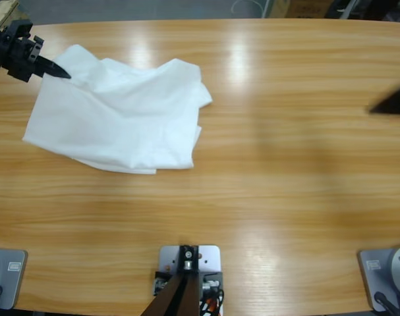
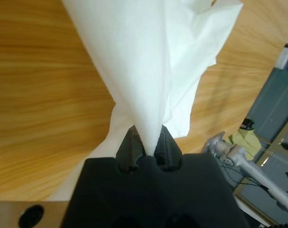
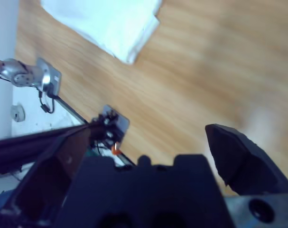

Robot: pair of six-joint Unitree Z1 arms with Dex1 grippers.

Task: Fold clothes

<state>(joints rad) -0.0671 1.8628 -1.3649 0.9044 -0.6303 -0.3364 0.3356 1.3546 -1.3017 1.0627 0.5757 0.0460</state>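
A white T-shirt [image 1: 120, 115] lies crumpled and partly doubled over on the left half of the table. My left gripper [image 1: 60, 72] comes in from the upper left corner and is at the shirt's far left corner. In the left wrist view its gripper [image 2: 148, 145] is shut on a pinch of the white fabric [image 2: 148, 61], which fans out away from the jaws. My right gripper [image 1: 391, 102] shows only as a dark tip at the right edge, far from the shirt. In the right wrist view its gripper [image 3: 151, 130] stands wide open over wood with nothing in it, and the shirt [image 3: 106, 23] lies far off.
The wooden table [image 1: 285, 171] runs the full width of the high view, with its far edge along the top. Cardboard boxes [image 1: 305, 8] stand on the floor beyond that edge. A silver metal arm part [image 2: 238, 159] shows past the table edge in the left wrist view.
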